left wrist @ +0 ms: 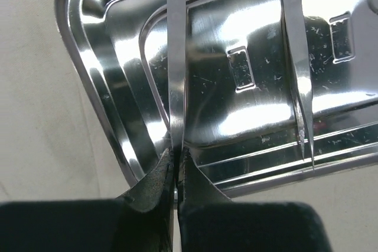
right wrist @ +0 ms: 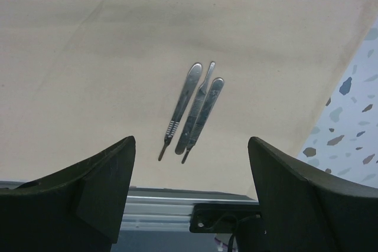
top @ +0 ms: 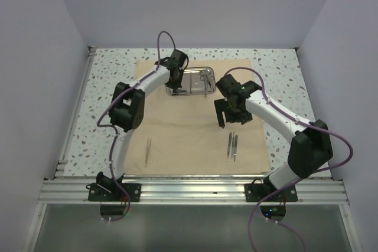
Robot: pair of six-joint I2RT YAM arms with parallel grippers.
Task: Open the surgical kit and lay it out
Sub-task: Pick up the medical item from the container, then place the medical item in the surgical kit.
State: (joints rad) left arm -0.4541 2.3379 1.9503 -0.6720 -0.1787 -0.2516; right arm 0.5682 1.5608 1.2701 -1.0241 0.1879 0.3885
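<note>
Surgical kit: the beige cloth wrap (top: 189, 128) lies opened flat on the speckled table (top: 106, 87), so you are judged to be in the laying-out step; the steel tray (top: 192, 90) sits on the far part of the cloth. Your right gripper (top: 231, 119) hangs above the cloth, jaws spread wide with nothing between them; below it, three slim handles (right wrist: 192, 110) lie close side by side at the near right; a pair of tweezers (top: 148, 151) lies well apart at the near left. Your left gripper (left wrist: 177, 166) is clenched on a slim silver instrument (left wrist: 177, 75) at the tray's left end; whether it has left the tray floor cannot be told; a second instrument (left wrist: 298, 75) lies beside it in the tray. Your next move calls for a lift clear of the rim, then placement on bare cloth, beside the tweezers at the near left.
</note>
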